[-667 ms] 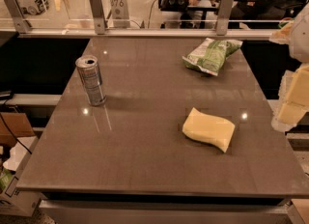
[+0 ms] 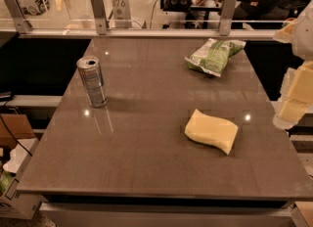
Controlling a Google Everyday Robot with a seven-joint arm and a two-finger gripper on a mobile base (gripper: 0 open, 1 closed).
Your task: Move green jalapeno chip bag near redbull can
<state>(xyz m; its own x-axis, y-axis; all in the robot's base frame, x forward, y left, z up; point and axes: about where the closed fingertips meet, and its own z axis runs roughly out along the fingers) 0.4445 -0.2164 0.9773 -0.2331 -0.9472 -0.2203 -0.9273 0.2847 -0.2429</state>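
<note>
In the camera view, the redbull can (image 2: 92,81) stands upright on the left part of a brown table (image 2: 146,172), its shiny top rim facing up and a faint reflection running down the tabletop below it. The green jalapeno chip bag (image 2: 214,56) lies flat well to the right of the can and a little farther back, apart from it and touching nothing else. A pale yellow sponge (image 2: 211,131) lies to the right of the can too, but nearer the front, well apart from the can and from the bag. Far to the right of the can, past the table's right edge, hangs the gripper (image 2: 293,99), a pale blurred shape off the tabletop and holding nothing that shows; whether it is wide or narrow cannot be told. Behind the can, a metal rail (image 2: 146,33) with upright posts runs along the table's far edge
</note>
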